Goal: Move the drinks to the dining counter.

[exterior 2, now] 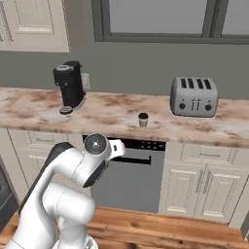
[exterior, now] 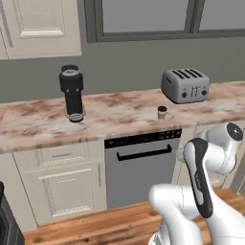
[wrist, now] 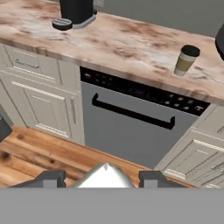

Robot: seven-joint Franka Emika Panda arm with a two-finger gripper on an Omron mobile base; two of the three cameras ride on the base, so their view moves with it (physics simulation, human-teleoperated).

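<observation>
kitchen wall with a window above, and below it a stone-topped bench [exterior: 119,112] in beige with reddish veins, running over cream cabinets and a steel dishwasher [exterior: 142,165].

the cup [wrist: 187,60], tan with a black lid, stands upright on that bench near its front edge, above the dishwasher's right end. in the left base view it is at [exterior: 162,113], in the right base view at [exterior 2: 143,119]. nothing touches it. a white carton i can pick out in the hand view.

so i judge the task barely begun: the cup sits untouched on the worktop under the window, the white carton is carried, and the dining counter is not in what i see. both drinks are left to move, as far as i can tell.

my fingers [wrist: 51,179] rise at the bottom of the hand view, two dark tips set wide apart with the white carton between them, so held. the cup lies well apart from them, up and to the right in that view, higher than the hand, which looks at the dishwasher front and wooden floor [wrist: 39,151].

further out: black coffee machine [exterior: 72,93] well to the cup's left, silver four-slot toaster [exterior: 185,85] behind it to the right.
</observation>
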